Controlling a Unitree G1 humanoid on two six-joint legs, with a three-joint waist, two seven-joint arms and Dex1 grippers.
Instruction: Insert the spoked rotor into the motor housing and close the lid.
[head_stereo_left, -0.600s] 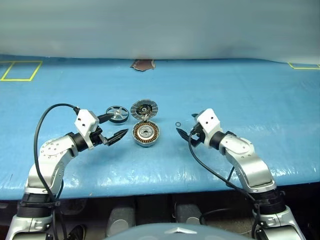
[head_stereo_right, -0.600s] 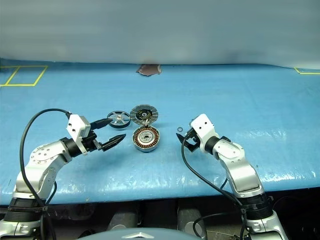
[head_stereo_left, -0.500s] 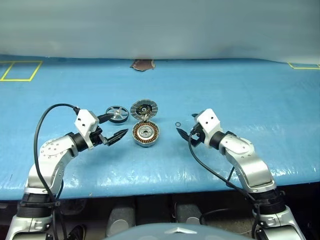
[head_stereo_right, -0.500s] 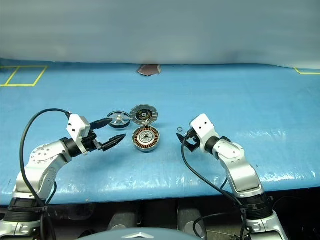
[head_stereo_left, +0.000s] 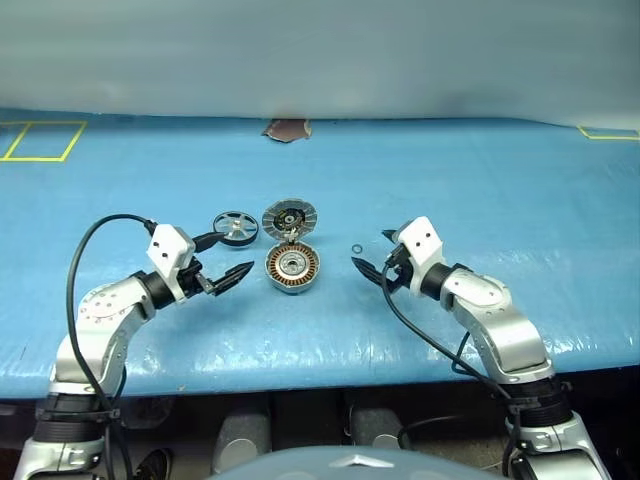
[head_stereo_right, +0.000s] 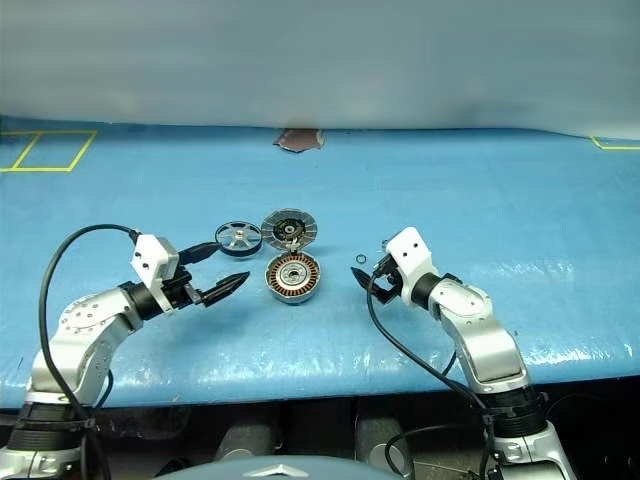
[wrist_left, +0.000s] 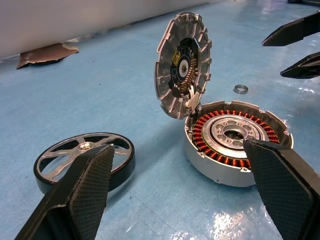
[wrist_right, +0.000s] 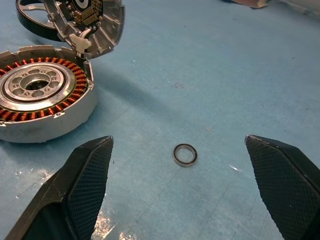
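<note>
just beyond the spread, empty left tool (head_stereo_left: 225, 257), spoked rotor (head_stereo_left: 235, 227) beside motor housing (head_stereo_left: 292, 267)

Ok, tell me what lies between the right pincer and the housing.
Only bare blue mat, by the right eye view: the right pincer, open, faces the housing across it. The small ring lies just behind that line.
</note>
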